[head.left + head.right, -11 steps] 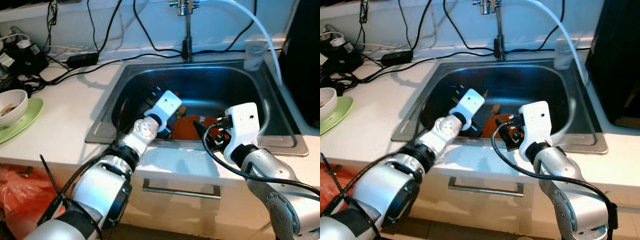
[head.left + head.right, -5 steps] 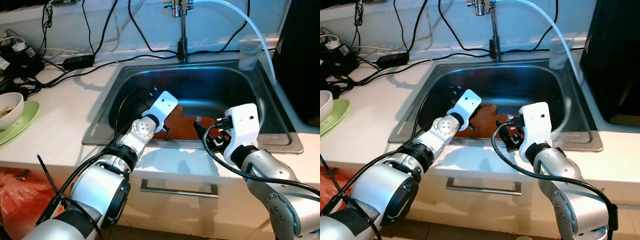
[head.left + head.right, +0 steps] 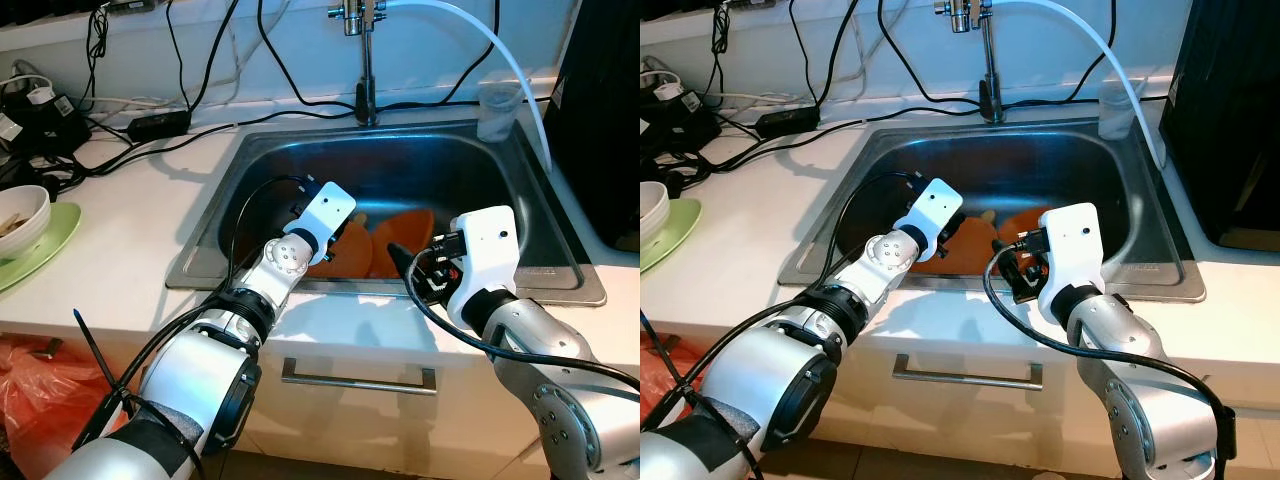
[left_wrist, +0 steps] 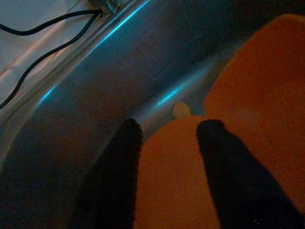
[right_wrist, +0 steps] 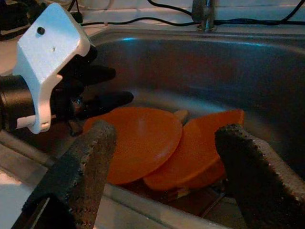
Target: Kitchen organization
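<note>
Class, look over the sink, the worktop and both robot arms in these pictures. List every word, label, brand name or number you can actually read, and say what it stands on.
None can be read.
Sink: a faint stamped mark on the front right rim, too small and blurred to read.
Orange plates in the sink: plain, no lettering.
Left gripper and right gripper housings: no legible label.
</note>
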### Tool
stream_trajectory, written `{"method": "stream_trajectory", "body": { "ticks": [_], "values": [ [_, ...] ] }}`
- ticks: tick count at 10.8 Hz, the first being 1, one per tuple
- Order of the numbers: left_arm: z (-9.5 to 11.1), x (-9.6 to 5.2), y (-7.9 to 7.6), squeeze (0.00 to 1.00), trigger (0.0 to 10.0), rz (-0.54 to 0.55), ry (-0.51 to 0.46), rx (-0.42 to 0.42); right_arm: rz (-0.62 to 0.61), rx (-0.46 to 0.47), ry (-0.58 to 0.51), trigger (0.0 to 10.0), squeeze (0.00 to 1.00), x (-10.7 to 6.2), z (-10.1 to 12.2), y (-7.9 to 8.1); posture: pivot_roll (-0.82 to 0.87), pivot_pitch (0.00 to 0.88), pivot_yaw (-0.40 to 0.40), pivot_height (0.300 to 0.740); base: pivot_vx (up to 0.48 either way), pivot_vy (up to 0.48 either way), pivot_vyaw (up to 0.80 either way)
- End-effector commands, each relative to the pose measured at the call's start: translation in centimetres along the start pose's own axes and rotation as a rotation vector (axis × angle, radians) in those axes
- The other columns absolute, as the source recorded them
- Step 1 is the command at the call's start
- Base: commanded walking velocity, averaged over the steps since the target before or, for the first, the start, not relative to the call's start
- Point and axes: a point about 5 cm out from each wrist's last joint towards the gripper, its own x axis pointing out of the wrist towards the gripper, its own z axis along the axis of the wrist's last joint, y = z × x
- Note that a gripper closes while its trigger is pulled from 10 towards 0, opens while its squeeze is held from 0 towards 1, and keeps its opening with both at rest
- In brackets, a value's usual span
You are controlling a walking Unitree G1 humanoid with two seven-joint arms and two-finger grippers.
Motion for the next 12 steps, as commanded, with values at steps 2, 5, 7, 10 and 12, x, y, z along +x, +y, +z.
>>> {"method": "stream_trajectory", "body": {
  "ticks": [2, 5, 7, 10, 12],
  "values": [
    [0.6, 0.0, 1.6, 1.0, 10.0, 0.026, -0.012, -0.037, 0.009, -0.007, -0.021, 10.0, 0.0, 0.5, 0.5, 0.0, -0.33, 0.0, 0.188, 0.74, 0.0, 0.0, 0.0],
    [1.4, -0.2, 3.0, 1.0, 10.0, 0.066, -0.075, -0.103, 0.025, -0.015, -0.036, 10.0, 0.0, 1.2, 0.8, 0.0, -0.3, 0.0, 0.179, 0.74, 0.0, 0.0, 0.0],
    [2.1, -0.5, 4.5, 1.0, 10.0, 0.131, -0.142, -0.117, 0.046, -0.018, -0.052, 10.0, 0.0, 2.0, 1.0, 0.2, -0.26, 0.0, 0.175, 0.74, 0.0, 0.0, 0.0],
    [2.0, -1.5, 6.8, 1.0, 10.0, 0.258, -0.209, -0.094, 0.081, -0.019, -0.075, 10.0, 0.0, 3.2, 1.3, 0.5, -0.2, 0.0, 0.157, 0.74, 0.0, 0.0, 0.0],
    [0.8, -2.7, 8.6, 1.0, 10.0, 0.381, -0.224, -0.09, 0.104, -0.019, -0.095, 10.0, 0.0, 3.9, 1.5, 0.8, -0.16, 0.0, 0.143, 0.74, 0.0, 0.0, 0.0]
  ]
}}
